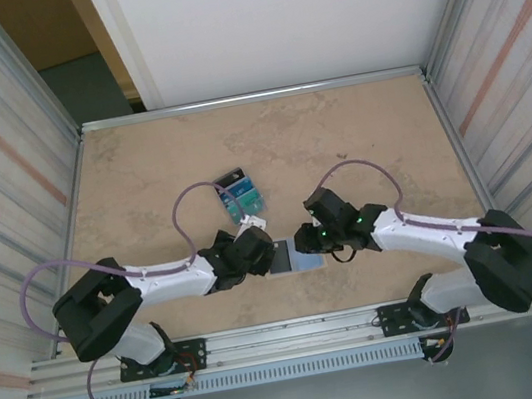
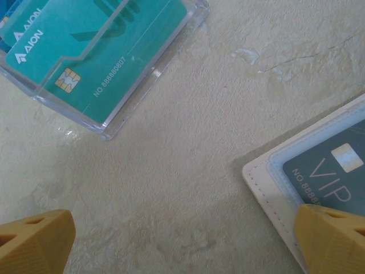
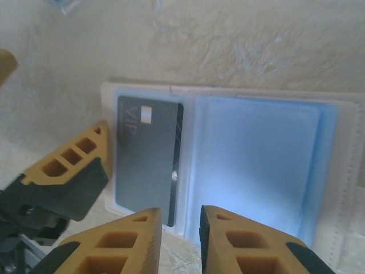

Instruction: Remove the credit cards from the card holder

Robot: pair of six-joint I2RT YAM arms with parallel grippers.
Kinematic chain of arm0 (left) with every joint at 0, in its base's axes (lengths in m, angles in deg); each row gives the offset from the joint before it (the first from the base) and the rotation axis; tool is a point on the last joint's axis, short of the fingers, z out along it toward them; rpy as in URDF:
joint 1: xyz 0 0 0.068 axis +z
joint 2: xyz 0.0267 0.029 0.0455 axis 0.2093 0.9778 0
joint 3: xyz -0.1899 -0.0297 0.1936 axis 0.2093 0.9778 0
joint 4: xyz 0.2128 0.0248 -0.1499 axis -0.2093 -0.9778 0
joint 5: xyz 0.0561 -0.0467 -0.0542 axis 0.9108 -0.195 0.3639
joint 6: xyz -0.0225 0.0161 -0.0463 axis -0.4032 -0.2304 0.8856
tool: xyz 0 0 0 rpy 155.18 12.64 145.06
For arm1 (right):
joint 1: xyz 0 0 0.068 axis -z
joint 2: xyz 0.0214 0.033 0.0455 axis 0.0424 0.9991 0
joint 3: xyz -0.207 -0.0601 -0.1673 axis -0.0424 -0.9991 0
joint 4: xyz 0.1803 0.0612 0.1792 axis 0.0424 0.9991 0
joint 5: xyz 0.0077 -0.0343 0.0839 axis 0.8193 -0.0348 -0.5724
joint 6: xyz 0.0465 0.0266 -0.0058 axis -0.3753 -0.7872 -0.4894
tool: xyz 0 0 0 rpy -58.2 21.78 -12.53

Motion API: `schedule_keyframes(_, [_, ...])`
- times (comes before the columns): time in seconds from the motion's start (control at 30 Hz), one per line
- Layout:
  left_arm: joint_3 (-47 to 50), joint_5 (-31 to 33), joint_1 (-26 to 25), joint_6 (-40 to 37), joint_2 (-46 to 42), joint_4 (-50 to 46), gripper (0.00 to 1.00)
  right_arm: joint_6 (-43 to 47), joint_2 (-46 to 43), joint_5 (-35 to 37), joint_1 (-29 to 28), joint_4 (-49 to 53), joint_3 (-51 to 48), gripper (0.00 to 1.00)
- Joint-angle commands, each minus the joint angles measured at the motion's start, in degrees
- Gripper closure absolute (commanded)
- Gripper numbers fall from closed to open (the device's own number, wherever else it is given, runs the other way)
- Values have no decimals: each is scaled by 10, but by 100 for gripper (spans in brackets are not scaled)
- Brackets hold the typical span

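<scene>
The card holder lies open and flat on the table, light-blue inner faces up, between the two grippers. A dark grey VIP card sits in its left pocket; the right pocket looks empty. My right gripper hovers over the holder's far half by the centre fold, its jaws a narrow gap apart with nothing between them. My left gripper is wide open just left of the holder, with its right finger over the holder's corner next to the VIP card.
A clear plastic box with teal cards stands on the table behind the left gripper. Metal rails border the marbled tabletop. The left gripper's finger lies close beside the holder's left edge.
</scene>
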Motion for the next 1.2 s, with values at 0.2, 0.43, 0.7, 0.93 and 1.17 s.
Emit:
schedule_keyframes(0.2, [5, -2, -3, 26, -5, -12, 1, -30, 92, -54, -16, -47, 37, 81])
schedule_keyframes(0.43, [5, -13, -4, 27, 5, -20, 1, -45, 120, -68, -14, -56, 37, 81])
schedule_keyframes(0.7, [5, -17, -7, 36, 19, -41, 1, -65, 135, -92, 3, -82, 22, 85])
schedule_keyframes(0.93, [2, -19, -9, 39, 27, -52, 1, -77, 133, -113, 14, -113, 2, 85])
schedule_keyframes(1.17, [-2, -17, -11, 40, 30, -59, 1, -103, 125, -160, 28, -201, -36, 86])
